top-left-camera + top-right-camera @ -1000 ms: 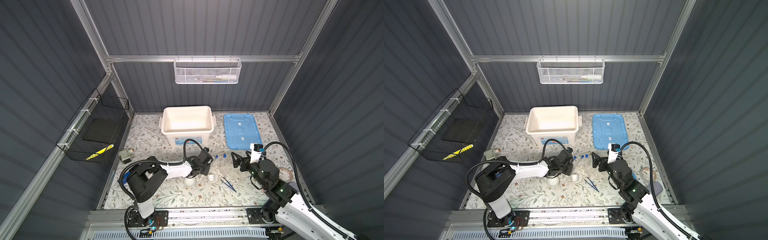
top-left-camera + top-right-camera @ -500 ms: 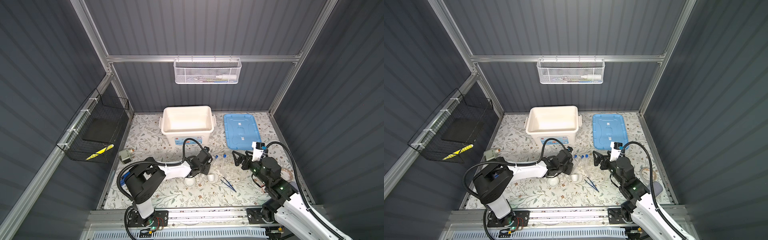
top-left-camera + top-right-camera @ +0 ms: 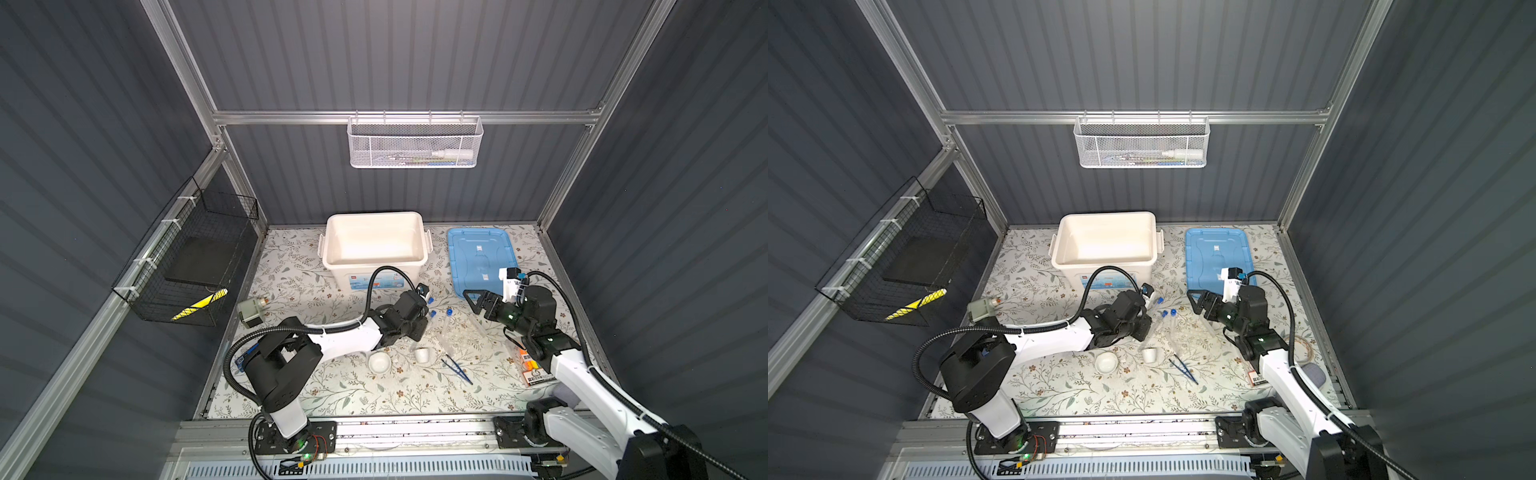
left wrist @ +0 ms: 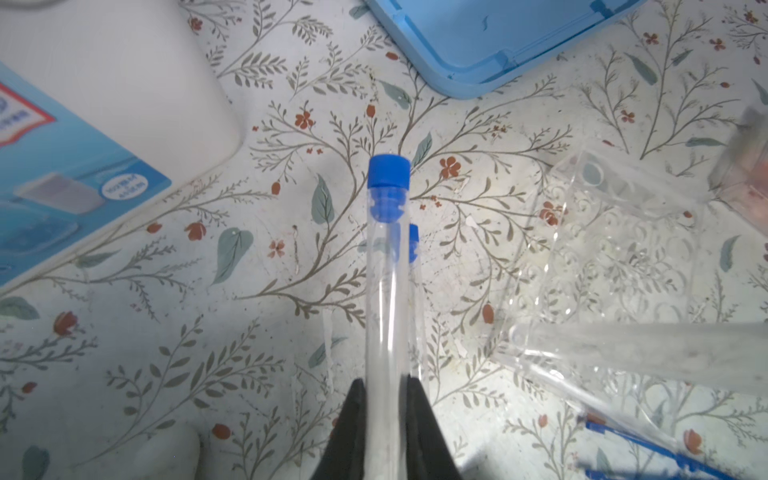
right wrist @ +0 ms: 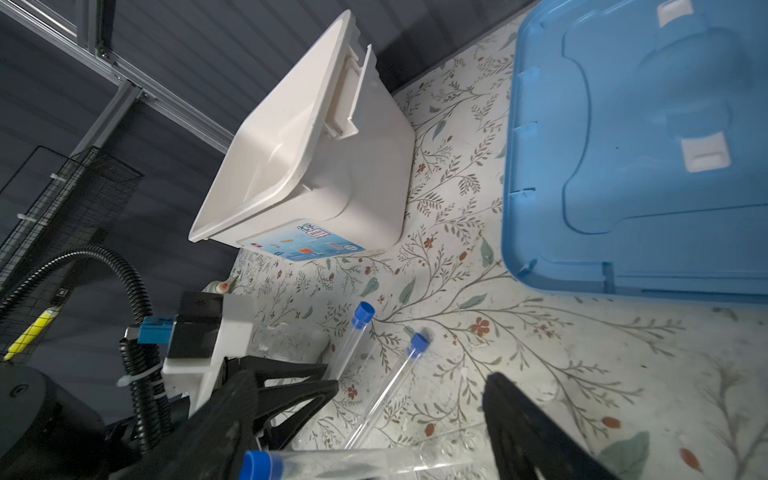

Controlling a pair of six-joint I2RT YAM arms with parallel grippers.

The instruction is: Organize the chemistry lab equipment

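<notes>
Robot cell: aluminium frame (image 3: 291, 117), ribbed walls (image 3: 374, 54)

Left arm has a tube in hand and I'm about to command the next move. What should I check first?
1. Left gripper grip: ok, shut on a test tube, blue cap on.
2. Right gripper ready: ok, jaws wide apart.
3. Clear rack standing ready: cannot tell; too transparent to read its pose.
4. Other tubes racked: not ok; second tube lies on the mat, third tube lies below the right gripper.
5. White bin open: ok; its blue lid lies flat beside it.
</notes>
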